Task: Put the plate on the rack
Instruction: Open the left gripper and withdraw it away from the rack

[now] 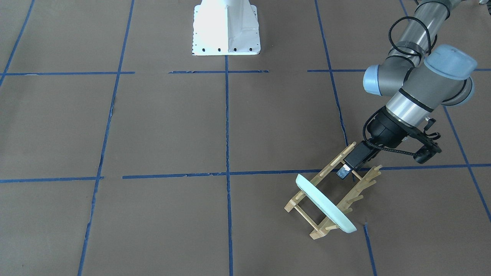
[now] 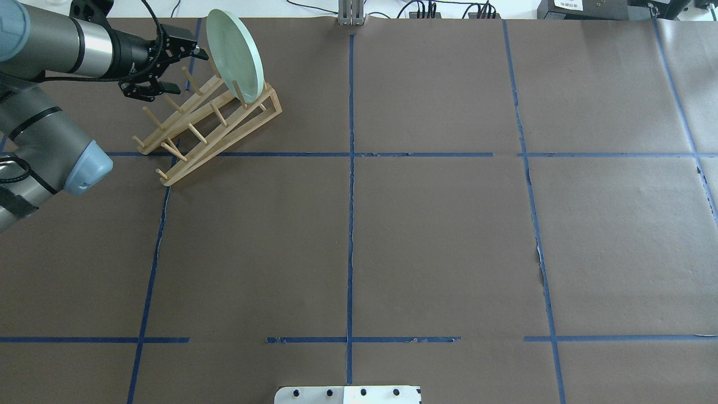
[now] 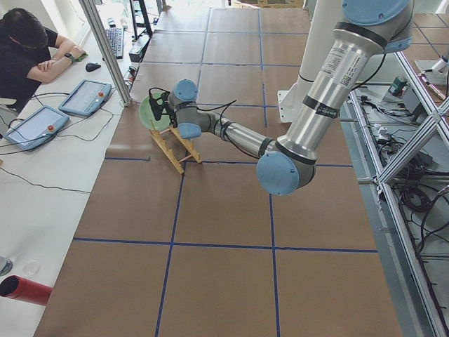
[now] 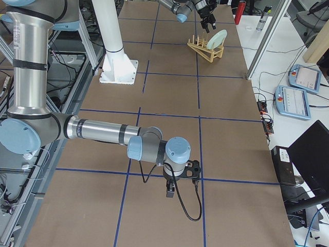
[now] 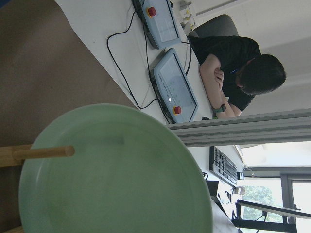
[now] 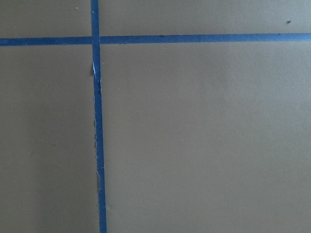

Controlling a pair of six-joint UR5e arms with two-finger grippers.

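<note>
Finding: the plate [image 2: 235, 53] stands on its edge in the rack [image 1: 297, 201], in a slot at the end farthest from the robot's base, leaning slightly and held between the upright pegs. The left wrist view confirms this: it shows the plate face on, with one peg [image 5: 43, 153] crossing in front of it. The rack sits flat on the table [image 2: 437, 235], at an angle to the blue tape lines. The left gripper [image 2: 182, 70] hangs at the edge of the rack, just beside the plate. Its jaws are spread wide and hold nothing, and the front-facing view shows a gap between the fingertip and the plate. The right gripper [image 4: 170, 191] is well apart, low over bare table at the other end. Its wrist view shows only paper and tape, so I cannot tell how its jaws stand. Assessment: the placement itself appears complete, since the plate bears on the rack alone. What seems to be left is drawing the left arm clear without knocking the plate or the pegs, and confirming that the plate stays seated unaided.
</note>
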